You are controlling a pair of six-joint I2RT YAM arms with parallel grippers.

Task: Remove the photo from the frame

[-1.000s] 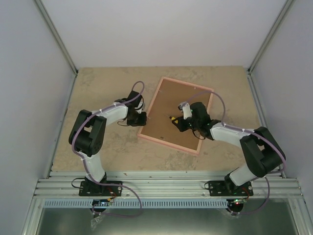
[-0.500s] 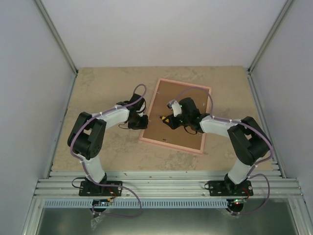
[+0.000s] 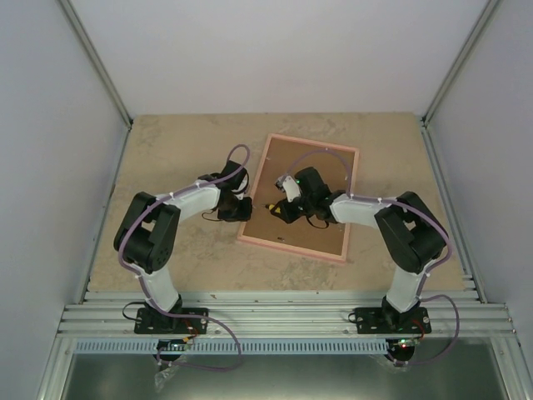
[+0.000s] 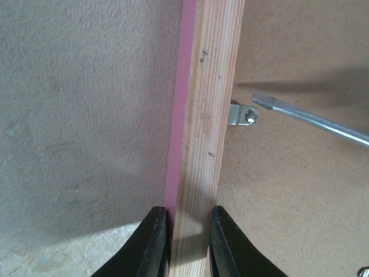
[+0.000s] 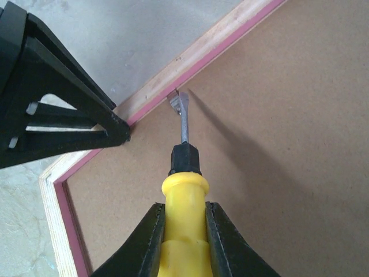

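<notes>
On the table, a pink rectangular frame is clamped by the left gripper.
A yellow-handled screwdriver is gripped by the right gripper.

Between the black fingers of the left gripper: frame rail of pale, finely striped wood, pink outer edge, flecked brown fibreboard back. In the black right gripper: screwdriver, yellow handle, black collar, silver shaft. Ahead of it, silver clip. Left of both, mottled beige table.
</notes>
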